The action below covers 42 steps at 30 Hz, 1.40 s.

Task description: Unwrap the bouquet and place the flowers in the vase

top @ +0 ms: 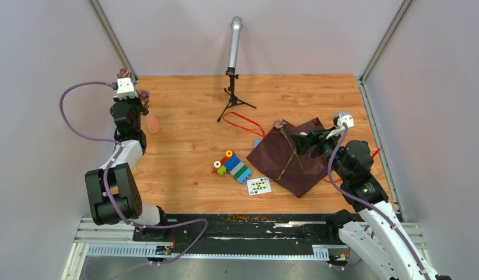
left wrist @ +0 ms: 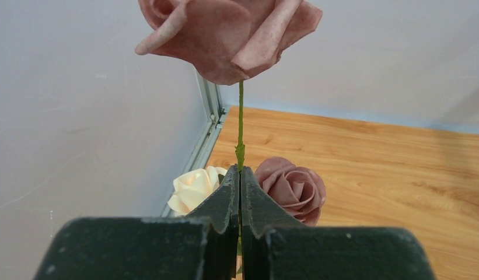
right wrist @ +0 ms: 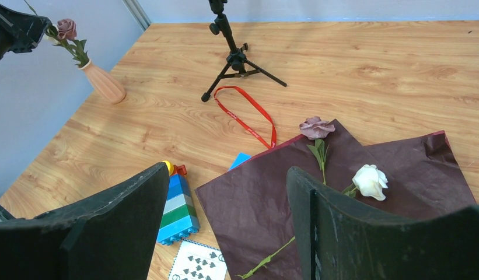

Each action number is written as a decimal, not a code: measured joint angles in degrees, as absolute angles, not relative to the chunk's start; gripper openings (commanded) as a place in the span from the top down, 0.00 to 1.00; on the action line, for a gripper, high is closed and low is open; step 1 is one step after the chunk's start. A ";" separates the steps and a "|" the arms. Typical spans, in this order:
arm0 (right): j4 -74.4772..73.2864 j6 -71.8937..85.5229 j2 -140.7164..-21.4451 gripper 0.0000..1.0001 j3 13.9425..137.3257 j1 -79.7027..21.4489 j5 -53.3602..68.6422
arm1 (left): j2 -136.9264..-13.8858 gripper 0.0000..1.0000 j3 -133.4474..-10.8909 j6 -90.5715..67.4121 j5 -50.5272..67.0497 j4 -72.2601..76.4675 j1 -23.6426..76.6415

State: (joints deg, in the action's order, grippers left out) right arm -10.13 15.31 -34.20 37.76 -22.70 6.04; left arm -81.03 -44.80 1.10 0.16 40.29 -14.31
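Top external: vase [top: 151, 123] at counter [top: 184, 169] left edge; left pincer [left wrist: 240, 173] pinches one rose [left wrist: 225, 35]; right pincer [right wrist: 228, 175] spread; two roses [right wrist: 317, 126] on wrap [top: 272, 160].

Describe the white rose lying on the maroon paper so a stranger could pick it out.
Find the wooden table, then the dark maroon paper sheet spread flat on its right side. Two roses lie on it. The white rose is the pale bloom, while the purple rose sits at the sheet's far corner.
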 measured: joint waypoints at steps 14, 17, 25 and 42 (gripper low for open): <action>-10.52 15.29 -34.20 0.25 37.76 -22.70 6.07 | -83.57 1.00 -42.19 -1.30 0.64 45.28 -14.33; -10.55 15.29 -34.20 0.25 37.76 -22.70 6.07 | -84.12 1.00 -41.23 -1.28 0.62 45.63 -14.33; -10.59 15.29 -34.09 0.25 37.76 -22.70 6.07 | -86.70 1.00 -40.16 -1.21 0.67 45.65 -14.33; -10.59 15.29 -34.09 0.25 37.76 -22.70 6.07 | -89.49 0.59 -40.07 -1.65 -0.16 44.07 -14.33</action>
State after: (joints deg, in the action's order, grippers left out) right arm -10.59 15.29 -34.09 37.76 -22.70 6.07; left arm -89.49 -40.07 -1.65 -0.16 44.07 -14.33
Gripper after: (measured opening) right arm 0.749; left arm 0.322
